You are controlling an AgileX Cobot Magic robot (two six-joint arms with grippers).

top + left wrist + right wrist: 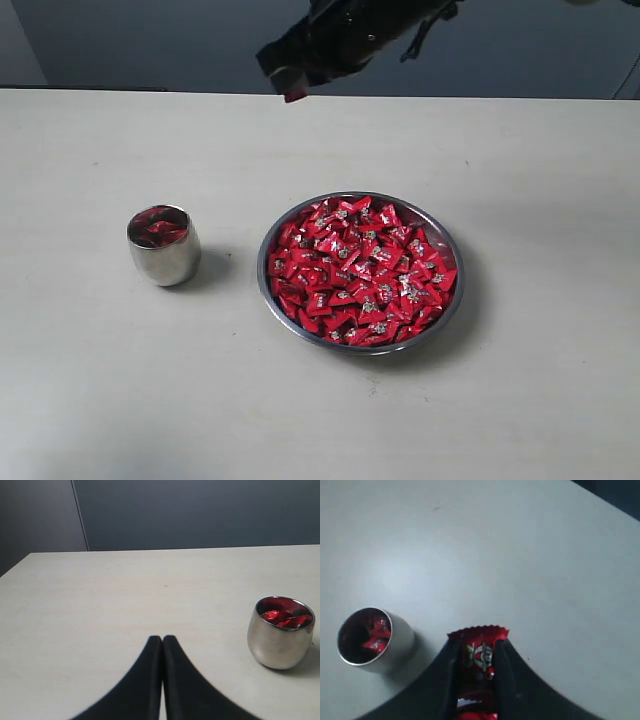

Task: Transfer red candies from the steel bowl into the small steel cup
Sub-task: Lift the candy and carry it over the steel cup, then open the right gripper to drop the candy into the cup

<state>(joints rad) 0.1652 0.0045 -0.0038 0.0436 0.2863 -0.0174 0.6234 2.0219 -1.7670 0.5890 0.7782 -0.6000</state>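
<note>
The steel bowl (449, 245) sits right of centre on the table, heaped with red candies (362, 270). To its left stands the small steel cup (163, 246) with a few red candies (157, 228) inside; it also shows as the cup (280, 632) in the left wrist view and the cup (367, 637) in the right wrist view. My right gripper (292, 88) hangs high above the table's far side, shut on one red candy (479, 652) held between its black fingers (506, 665). My left gripper (162, 639) is shut and empty, high above the table, away from the cup.
The pale table (90, 370) stretches around bowl and cup. A dark wall (150, 40) runs behind the table's far edge. The left arm does not show in the exterior view.
</note>
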